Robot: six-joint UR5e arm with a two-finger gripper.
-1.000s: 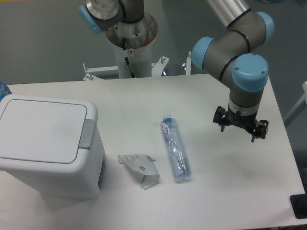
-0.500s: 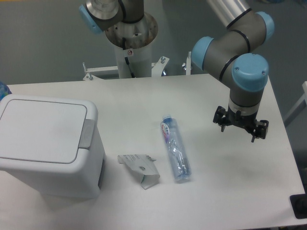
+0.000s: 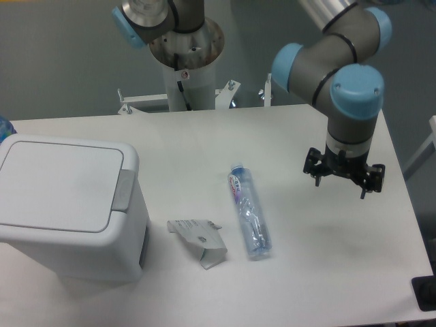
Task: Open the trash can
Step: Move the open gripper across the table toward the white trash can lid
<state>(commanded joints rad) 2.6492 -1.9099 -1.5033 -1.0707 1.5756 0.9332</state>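
Three loose things share the white table (image 3: 300, 272), and the biggest, the trash can (image 3: 71, 211), sits at nine o'clock with its flat lid (image 3: 58, 184) down and the grey push-button tab (image 3: 123, 190) facing the middle, probably so the arm can reach it. At about six o'clock lie a clear blue-capped tube (image 3: 248, 212) and, smaller, a crumpled grey carton scrap (image 3: 199, 240), neither touching the bin, likely waiting as rubbish. The gripper (image 3: 344, 184) hangs at three o'clock, well apart from the tab, fingers spread and holding nothing.
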